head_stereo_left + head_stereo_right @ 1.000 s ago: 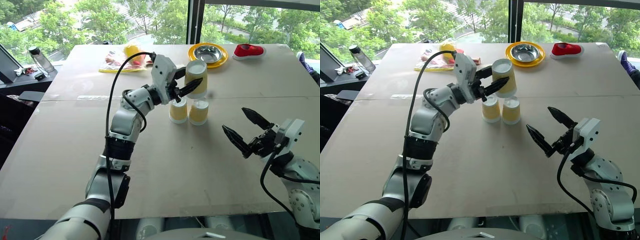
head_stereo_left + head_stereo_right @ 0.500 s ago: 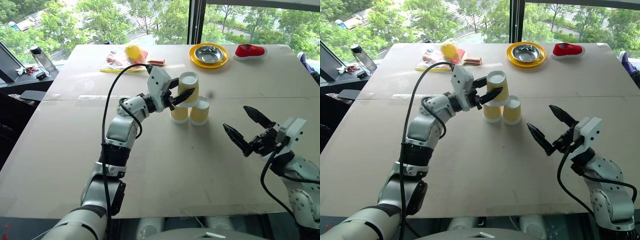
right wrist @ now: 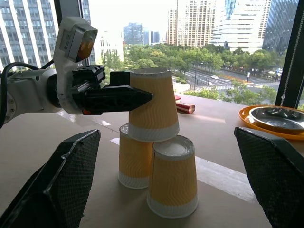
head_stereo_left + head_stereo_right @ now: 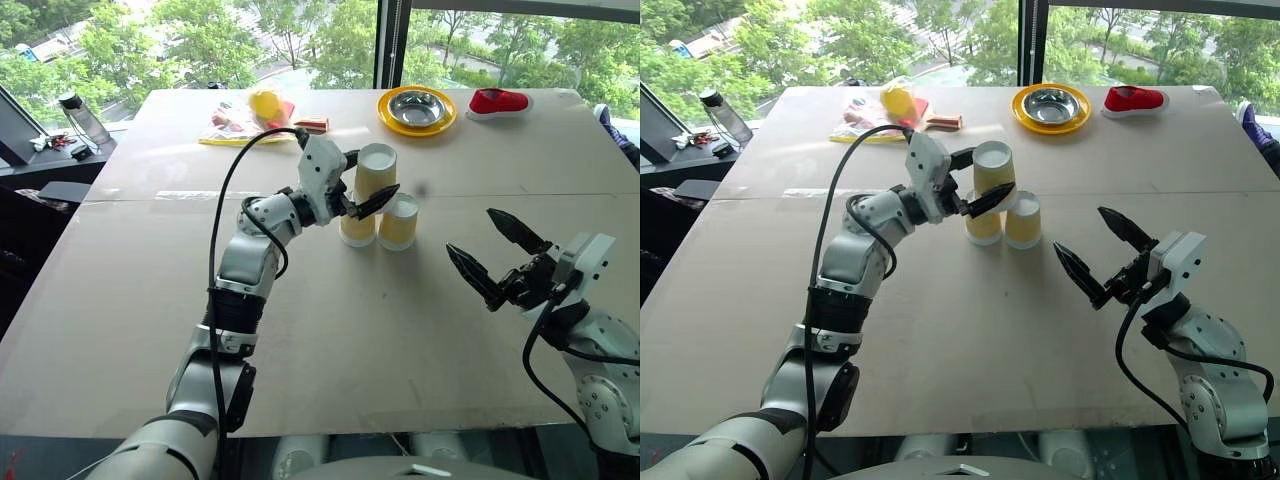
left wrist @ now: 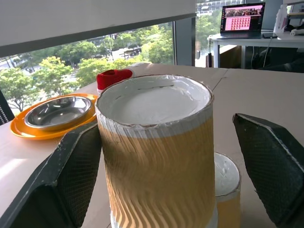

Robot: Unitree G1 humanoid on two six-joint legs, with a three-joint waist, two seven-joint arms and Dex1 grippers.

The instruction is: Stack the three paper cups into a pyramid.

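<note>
Two paper cups stand upside down, side by side, in the middle of the table. The third cup rests upside down on top of them, bridging both. My left gripper straddles this top cup and is open. In the left wrist view its fingers stand on either side of the cup, with a clear gap on one side. My right gripper hovers open over the table to the right of the stack, holding nothing. The right wrist view faces the stacked cups.
A yellow plate with a steel bowl sits at the back of the table, beside a red object. Snack packets and a yellow item lie at the back left. A bottle stands on a side surface at far left.
The left gripper brought the top cup down onto the two lower cups, then opened its fingers around it. The right gripper kept still.
</note>
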